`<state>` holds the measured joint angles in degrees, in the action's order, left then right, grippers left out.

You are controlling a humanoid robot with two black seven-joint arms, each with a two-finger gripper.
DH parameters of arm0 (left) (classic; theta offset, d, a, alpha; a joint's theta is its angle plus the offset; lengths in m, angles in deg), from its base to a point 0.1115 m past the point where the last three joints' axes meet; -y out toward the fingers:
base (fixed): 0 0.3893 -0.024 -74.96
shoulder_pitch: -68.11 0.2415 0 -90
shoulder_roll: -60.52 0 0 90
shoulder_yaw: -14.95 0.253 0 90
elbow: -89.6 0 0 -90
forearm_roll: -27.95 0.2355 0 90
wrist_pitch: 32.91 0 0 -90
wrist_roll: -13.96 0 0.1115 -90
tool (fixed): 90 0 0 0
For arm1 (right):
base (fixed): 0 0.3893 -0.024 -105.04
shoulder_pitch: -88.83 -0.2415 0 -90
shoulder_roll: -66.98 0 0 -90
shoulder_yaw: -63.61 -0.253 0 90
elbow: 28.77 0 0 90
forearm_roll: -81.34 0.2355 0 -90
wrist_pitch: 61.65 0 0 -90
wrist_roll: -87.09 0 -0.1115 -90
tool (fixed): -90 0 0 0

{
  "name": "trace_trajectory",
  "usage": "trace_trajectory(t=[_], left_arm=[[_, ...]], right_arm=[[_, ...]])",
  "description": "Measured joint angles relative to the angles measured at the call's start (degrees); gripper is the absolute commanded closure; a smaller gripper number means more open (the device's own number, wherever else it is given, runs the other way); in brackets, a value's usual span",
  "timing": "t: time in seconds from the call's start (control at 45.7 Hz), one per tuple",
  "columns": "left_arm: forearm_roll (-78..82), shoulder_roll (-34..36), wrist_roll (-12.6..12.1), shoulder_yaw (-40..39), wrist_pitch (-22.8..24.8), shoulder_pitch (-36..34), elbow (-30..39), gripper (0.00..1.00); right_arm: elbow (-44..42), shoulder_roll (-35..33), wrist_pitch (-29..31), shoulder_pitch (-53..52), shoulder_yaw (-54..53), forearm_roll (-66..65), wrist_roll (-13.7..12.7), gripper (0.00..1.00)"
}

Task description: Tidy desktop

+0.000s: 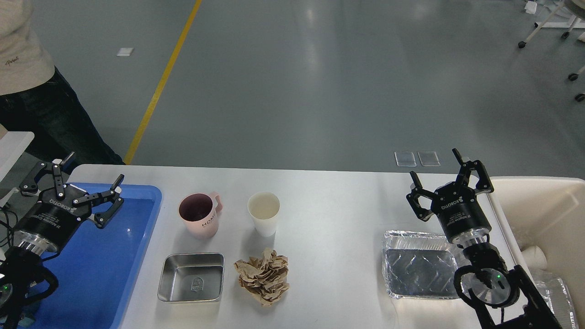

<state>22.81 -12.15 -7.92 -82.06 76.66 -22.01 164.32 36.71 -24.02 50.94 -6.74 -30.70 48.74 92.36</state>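
The white-grey desktop [329,214] holds a pink mug [199,215], a white paper cup [264,213], a steel rectangular tray [192,277], a crumpled brown paper ball [263,275] and an aluminium foil tray [419,270]. My left gripper [93,170] is open and empty above the far end of the blue tray [114,260], left of the mug. My right gripper [434,162] is open and empty above the desktop, just beyond the foil tray's far edge.
A beige bin [544,205] stands at the desktop's right edge with a paper cup and foil inside. A person [32,87] stands beyond the desktop's far left corner. A white surface edge [13,141] shows at the far left.
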Motion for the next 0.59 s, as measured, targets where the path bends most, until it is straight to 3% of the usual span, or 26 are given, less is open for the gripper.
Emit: trace_trajectory(t=[0.219, 0.591], left_arm=[[-0.3, -0.6, 2.1, 0.0, -0.7, -0.2, 0.0, 0.01], [-0.2, 1.5, 1.7, 0.9, -2.9, -0.6, -0.7, 0.01]], right_arm=[[0.0, 0.0, 0.0, 0.0, 0.0, 0.0, 0.0, 0.00], [0.3, 0.4, 0.0, 0.0, 0.0, 0.1, 0.0, 0.00]])
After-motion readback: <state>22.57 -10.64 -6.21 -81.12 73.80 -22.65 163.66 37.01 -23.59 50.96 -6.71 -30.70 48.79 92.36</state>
